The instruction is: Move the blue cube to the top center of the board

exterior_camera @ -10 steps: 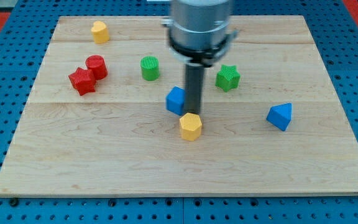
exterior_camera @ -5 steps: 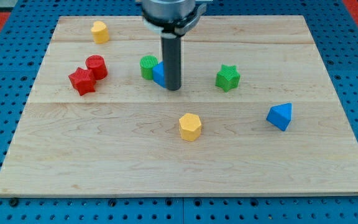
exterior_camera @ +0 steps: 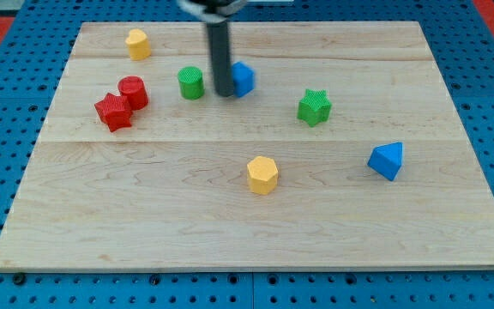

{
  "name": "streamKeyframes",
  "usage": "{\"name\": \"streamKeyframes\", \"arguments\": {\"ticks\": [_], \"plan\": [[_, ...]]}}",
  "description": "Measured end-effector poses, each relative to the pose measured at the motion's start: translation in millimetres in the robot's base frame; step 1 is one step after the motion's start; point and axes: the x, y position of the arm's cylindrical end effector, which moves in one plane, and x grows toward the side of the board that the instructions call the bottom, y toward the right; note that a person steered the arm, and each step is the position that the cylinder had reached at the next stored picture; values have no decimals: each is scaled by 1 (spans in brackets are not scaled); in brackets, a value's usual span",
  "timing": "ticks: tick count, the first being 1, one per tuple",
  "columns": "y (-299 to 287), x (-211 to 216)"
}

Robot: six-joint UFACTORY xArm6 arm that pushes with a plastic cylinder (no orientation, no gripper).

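1. Blue cube (exterior_camera: 243,78) sits upper-middle of the table (exterior_camera: 247,232), a bit short of the far edge, close to centre left-to-right. Judging by the task, it's nearly home but needs to go further toward the top edge.
2. My tip (exterior_camera: 224,93) is touching the cube's left side, rod partly covering it. That spot suits a shove to the right, not toward the top edge; for an upward push I'd want the tip on the cube's near side.
3. No gripper on this arm, just the rod, so nothing to spread or pinch; the cube moves by contact only.
4. Green cylinder (exterior_camera: 191,82) stands just left of the rod, apart from it; risk of clipping it if the tip swings round that way.
5. Others are well clear: green star (exterior_camera: 314,107) to the right, yellow block (exterior_camera: 263,174) mid-table, blue wedge-like block (exterior_camera: 386,160) nr the right edge, red cylinder (exterior_camera: 132,92) touching red star (exterior_camera: 113,112) on the left, yellow block (exterior_camera: 138,43) nr the top-left corner.
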Motion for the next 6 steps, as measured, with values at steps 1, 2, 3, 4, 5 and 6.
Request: {"name": "streamKeyframes", "arguments": {"ticks": [1,2,3,4,5,6], "plan": [[11,-18],[47,-22],[119,-33],[118,-47],[44,-47],[61,-46]]}}
